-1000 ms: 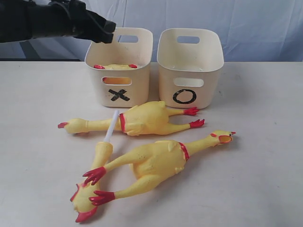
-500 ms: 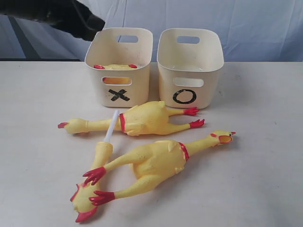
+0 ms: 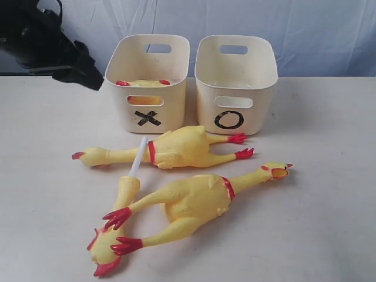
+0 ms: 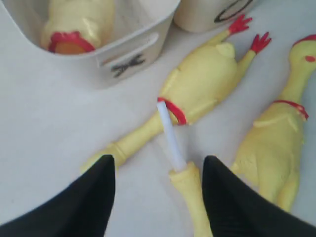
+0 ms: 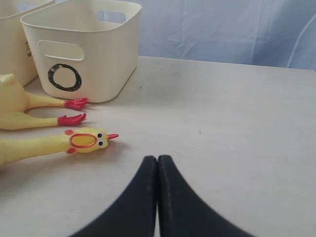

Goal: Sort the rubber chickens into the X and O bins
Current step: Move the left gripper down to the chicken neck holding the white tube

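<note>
Left hand (image 4: 158, 165) is half open, empty, left of the X bin (image 3: 173, 103); right hand (image 5: 157, 159) is pressed shut on nothing; one chicken (image 3: 144, 83) is seen in that bin.

Three yellow rubber chickens (image 3: 194, 202) are lying before two cream plastic tubs (image 3: 258, 100); a fourth (image 3: 144, 83) is resting inside the X-marked tub (image 3: 125, 111).

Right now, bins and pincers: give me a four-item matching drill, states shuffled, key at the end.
Column A
1. X bin
2. O bin
3. left pincer
4. right pincer

Column B
a. shut, holding nothing
b. has a rubber chicken inside
c. open, holding nothing
d. no chicken visible inside

Pairs: 1-b, 2-d, 3-c, 4-a
</note>
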Robot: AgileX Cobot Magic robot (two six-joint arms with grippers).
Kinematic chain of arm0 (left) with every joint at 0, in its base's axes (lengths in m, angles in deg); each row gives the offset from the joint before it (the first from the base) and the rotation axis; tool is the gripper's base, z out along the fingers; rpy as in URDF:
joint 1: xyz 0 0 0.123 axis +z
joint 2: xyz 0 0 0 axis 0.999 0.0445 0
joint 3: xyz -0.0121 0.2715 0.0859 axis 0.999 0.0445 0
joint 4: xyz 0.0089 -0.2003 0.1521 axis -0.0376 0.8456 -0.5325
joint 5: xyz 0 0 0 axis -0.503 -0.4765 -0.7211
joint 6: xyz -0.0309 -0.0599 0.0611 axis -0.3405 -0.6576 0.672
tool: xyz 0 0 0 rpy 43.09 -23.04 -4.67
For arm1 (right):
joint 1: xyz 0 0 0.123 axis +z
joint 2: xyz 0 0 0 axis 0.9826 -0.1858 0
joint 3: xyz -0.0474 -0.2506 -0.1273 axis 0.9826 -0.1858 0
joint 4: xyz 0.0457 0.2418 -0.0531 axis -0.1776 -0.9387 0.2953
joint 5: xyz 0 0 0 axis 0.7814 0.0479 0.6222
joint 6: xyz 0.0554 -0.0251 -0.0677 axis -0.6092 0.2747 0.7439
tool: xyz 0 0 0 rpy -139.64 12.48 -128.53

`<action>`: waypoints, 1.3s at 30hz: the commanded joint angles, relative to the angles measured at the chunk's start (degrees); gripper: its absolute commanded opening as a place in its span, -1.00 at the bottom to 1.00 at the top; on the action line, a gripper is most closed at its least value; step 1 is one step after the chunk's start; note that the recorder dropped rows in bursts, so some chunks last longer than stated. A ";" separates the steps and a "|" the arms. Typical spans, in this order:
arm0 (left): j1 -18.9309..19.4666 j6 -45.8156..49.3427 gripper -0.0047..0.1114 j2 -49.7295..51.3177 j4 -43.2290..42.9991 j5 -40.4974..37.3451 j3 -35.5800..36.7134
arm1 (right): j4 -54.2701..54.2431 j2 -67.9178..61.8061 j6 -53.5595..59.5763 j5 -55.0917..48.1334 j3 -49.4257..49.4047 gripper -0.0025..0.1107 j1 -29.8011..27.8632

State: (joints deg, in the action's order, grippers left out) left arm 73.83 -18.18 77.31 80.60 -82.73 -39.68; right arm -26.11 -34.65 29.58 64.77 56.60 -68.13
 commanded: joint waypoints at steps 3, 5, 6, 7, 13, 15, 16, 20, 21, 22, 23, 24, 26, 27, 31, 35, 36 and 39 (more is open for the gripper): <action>-0.27 -7.75 -0.04 -0.52 -2.59 -3.53 7.15 | 0.44 0.33 0.19 0.72 -0.11 -0.97 0.27; -0.27 -7.90 -0.04 -0.52 -1.87 -1.86 10.69 | 0.44 0.33 0.19 0.72 -0.11 -0.97 0.27; -0.27 -8.24 -0.04 -0.52 -1.12 -0.27 12.79 | 0.44 0.33 0.19 0.72 -0.11 -0.97 0.27; -0.27 -8.67 -0.04 -0.52 -0.22 1.83 14.92 | 0.44 0.33 0.19 0.72 -0.11 -0.97 0.27; -0.27 -5.01 -0.04 -0.52 11.29 15.30 25.22 | 0.44 0.33 0.19 0.72 -0.11 -0.97 0.27; -0.27 -2.26 -0.04 -0.39 15.91 17.47 27.30 | 0.44 0.33 0.19 0.72 -0.11 -0.97 0.27; -0.27 -0.56 -0.04 -0.39 17.88 18.42 28.22 | 0.44 0.33 0.19 0.72 -0.11 -0.97 0.27; -0.27 2.45 -0.04 -0.39 19.74 20.14 29.96 | 0.44 0.33 0.19 0.72 -0.11 -0.97 0.27; -0.27 2.54 -0.04 -0.39 19.74 20.26 30.28 | 0.44 0.33 0.19 0.72 -0.11 -0.97 0.27; -0.27 2.71 -0.04 -0.39 19.99 20.51 30.43 | 0.44 0.33 0.19 0.72 -0.11 -0.97 0.27; -0.27 2.71 -0.04 -0.39 20.21 20.61 30.43 | 0.44 0.33 0.19 0.72 -0.11 -0.97 0.27; -0.27 2.71 -0.04 -0.39 20.52 20.61 30.43 | 0.44 0.33 0.19 0.72 -0.11 -0.97 0.27; -0.27 4.47 -0.04 -0.39 21.69 20.61 30.43 | 0.44 0.33 0.19 0.72 -0.11 -0.97 0.27; -0.27 5.01 -0.04 -0.29 21.92 20.72 30.43 | 0.44 0.33 0.19 0.72 -0.11 -0.97 0.27; -0.27 5.13 -0.04 0.99 23.61 20.37 30.43 | 0.44 0.33 0.19 0.72 -0.11 -0.97 0.27; -2.78 5.28 0.03 4.18 24.46 21.02 30.43 | 0.44 0.33 0.19 0.72 -0.11 -0.97 0.27; -3.58 5.28 0.04 4.68 24.19 21.90 30.43 | 0.44 0.33 0.19 0.72 -0.11 -0.97 0.27; -5.88 5.28 0.04 5.68 24.04 26.90 30.43 | 0.44 0.33 0.19 0.72 -0.11 -0.97 0.27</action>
State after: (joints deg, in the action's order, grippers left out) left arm 69.91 -13.11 82.16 104.03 -59.93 -9.33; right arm -26.11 -34.65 29.58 64.77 56.60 -68.13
